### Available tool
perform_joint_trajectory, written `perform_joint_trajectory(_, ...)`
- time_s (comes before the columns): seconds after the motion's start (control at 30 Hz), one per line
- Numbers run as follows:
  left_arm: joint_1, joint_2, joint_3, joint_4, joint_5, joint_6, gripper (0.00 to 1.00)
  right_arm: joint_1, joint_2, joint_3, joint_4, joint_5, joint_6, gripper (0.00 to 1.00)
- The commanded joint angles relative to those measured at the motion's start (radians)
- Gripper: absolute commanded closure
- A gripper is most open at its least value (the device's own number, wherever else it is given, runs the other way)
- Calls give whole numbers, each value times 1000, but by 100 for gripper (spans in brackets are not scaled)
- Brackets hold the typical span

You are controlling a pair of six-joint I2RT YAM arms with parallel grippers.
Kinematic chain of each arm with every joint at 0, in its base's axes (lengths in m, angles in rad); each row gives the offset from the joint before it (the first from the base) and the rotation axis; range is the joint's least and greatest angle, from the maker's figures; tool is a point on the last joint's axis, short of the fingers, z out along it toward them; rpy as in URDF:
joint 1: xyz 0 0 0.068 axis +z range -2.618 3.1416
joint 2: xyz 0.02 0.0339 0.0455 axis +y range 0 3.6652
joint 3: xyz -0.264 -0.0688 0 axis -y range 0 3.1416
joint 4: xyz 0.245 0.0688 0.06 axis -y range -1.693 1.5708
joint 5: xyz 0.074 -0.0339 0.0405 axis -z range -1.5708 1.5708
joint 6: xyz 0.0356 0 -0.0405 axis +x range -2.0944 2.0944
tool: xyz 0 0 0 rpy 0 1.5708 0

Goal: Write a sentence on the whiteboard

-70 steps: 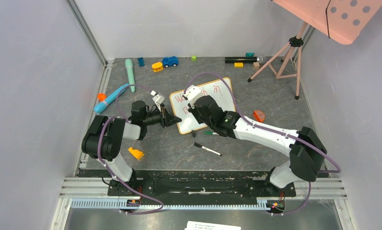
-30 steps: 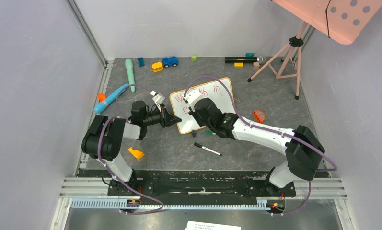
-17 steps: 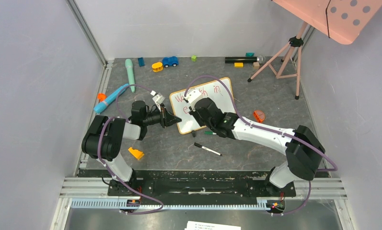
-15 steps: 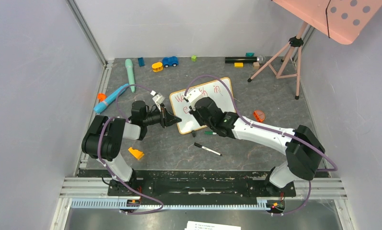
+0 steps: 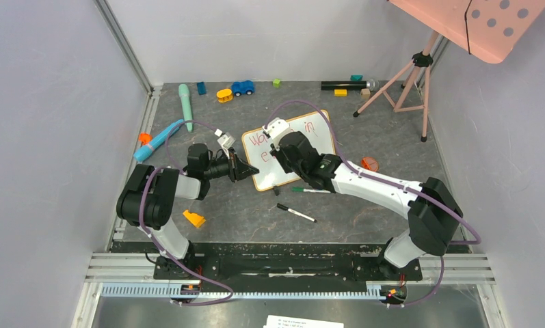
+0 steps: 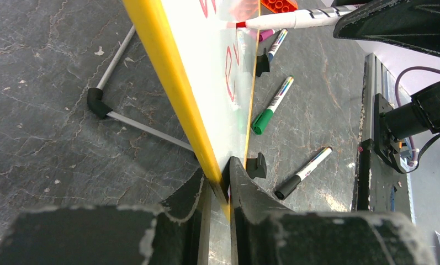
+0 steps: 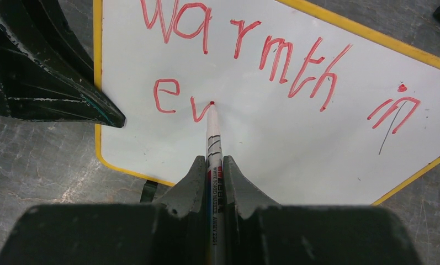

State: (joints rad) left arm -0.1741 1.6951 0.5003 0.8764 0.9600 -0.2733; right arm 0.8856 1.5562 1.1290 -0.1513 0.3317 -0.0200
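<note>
Both arms pair white tubular links with chunky black joint housings: the left arm (image 5: 146, 198) and the right arm (image 5: 382, 193). A purple cable (image 5: 303, 104) runs along each. The left end effector (image 6: 220, 175) and right end effector (image 7: 213, 163) are black, scuffed pale at the edges.

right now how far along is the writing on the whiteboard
Done: "Warmth in", the sentence's top line, on the whiteboard. In hand: right end effector, shut on the red marker, tip at the "v" of "ev" below; left end effector clamps the board's edge. Left: the rest of that line.
</note>
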Motion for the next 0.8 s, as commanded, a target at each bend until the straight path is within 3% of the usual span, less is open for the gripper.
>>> perform_joint_trajectory(0.0, 5, 5, 11, 10, -65, 57, 98, -17, 5, 22, 30, 15, -5, 100)
perform_joint_trajectory(0.37, 5, 7, 13, 10, -67, 57, 98, -23, -155, -111, 93, -55, -14, 100)
perform_joint_trajectory(0.77, 5, 7, 13, 9, -66, 57, 98, -33, -109, -85, 55, -19, 18, 100)
